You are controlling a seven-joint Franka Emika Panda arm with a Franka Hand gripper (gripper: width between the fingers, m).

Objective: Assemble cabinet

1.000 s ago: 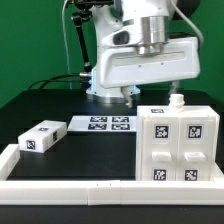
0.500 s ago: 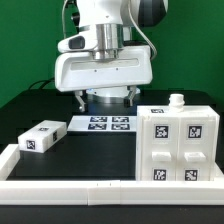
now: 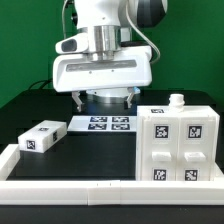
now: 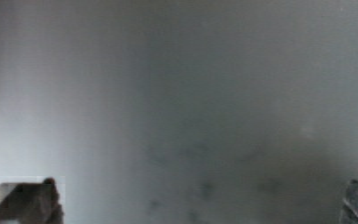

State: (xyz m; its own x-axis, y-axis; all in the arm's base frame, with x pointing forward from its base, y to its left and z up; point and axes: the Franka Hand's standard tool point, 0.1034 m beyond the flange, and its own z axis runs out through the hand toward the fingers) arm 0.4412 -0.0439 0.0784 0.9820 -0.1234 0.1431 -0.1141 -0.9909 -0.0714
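Observation:
The white cabinet body [image 3: 180, 146] stands at the exterior view's right, with several black-and-white tags on its front and top and a small white knob [image 3: 177, 100] on its top. A smaller white tagged block [image 3: 42, 136] lies at the exterior view's left. My gripper [image 3: 106, 98] hangs above the back middle of the table, open wide and empty, well apart from both parts. The wrist view shows only blurred grey, with one dark fingertip [image 4: 23, 201] at a lower corner and the other at the opposite edge.
The marker board [image 3: 100, 124] lies flat under the gripper. Low white border rails [image 3: 60, 186] run along the front and the exterior view's left edge. The table top is black and a green wall stands behind.
The arm has swung from above the cabinet body toward the exterior view's left, to the middle. It has barely moved in the last half second. The parts have not moved.

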